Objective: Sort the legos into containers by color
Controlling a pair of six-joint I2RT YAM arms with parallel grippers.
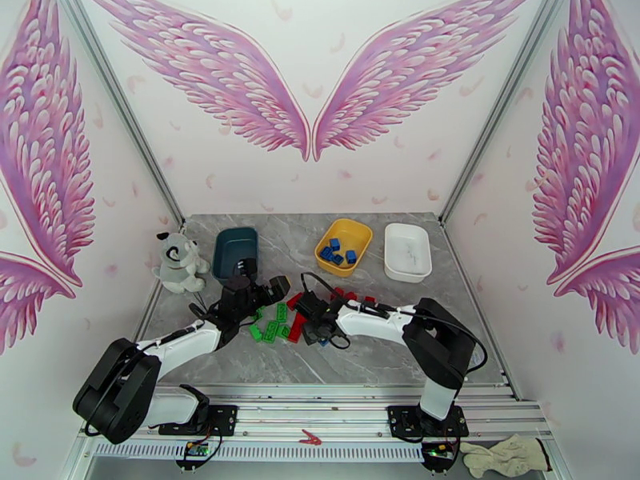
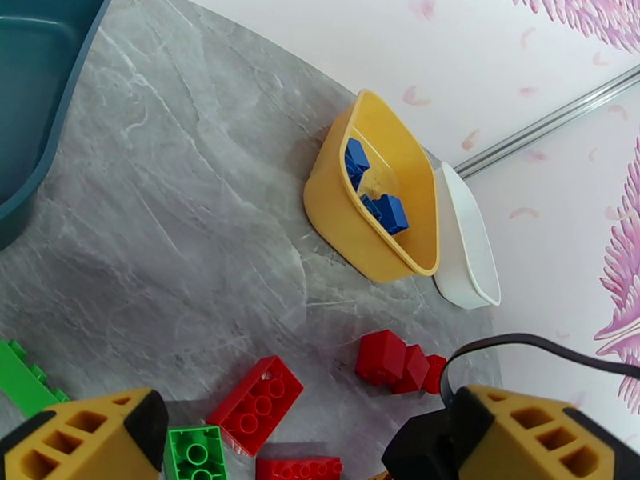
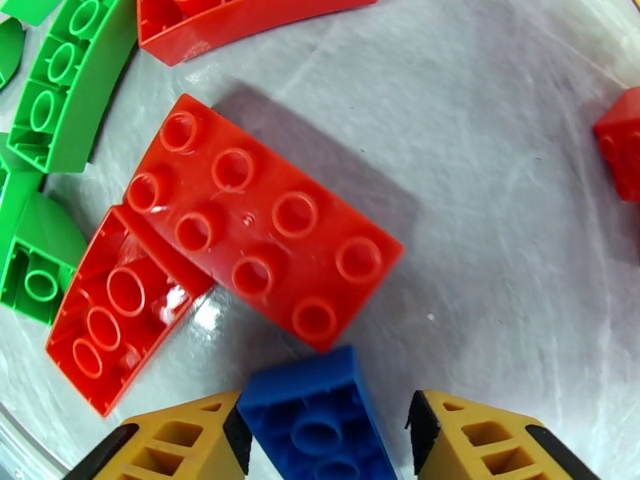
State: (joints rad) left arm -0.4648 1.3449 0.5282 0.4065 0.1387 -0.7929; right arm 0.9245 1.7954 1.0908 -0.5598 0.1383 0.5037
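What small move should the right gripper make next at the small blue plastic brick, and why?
Probably close the right gripper on the small blue plastic brick. In the right wrist view it lies between the open fingers, with a gap on one side, so it is not yet held. Other blue bricks lie in the yellow plastic tray, so it likely belongs there afterwards.

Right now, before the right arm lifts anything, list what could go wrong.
1. The right gripper straddles the blue brick, but a gap shows beside one finger; closing off-centre might twist or drop it.
2. The red brick seems to touch that blue brick's corner, so lifting may drag it.
3. The left gripper hangs open over the same pile, close by; the arms could collide.
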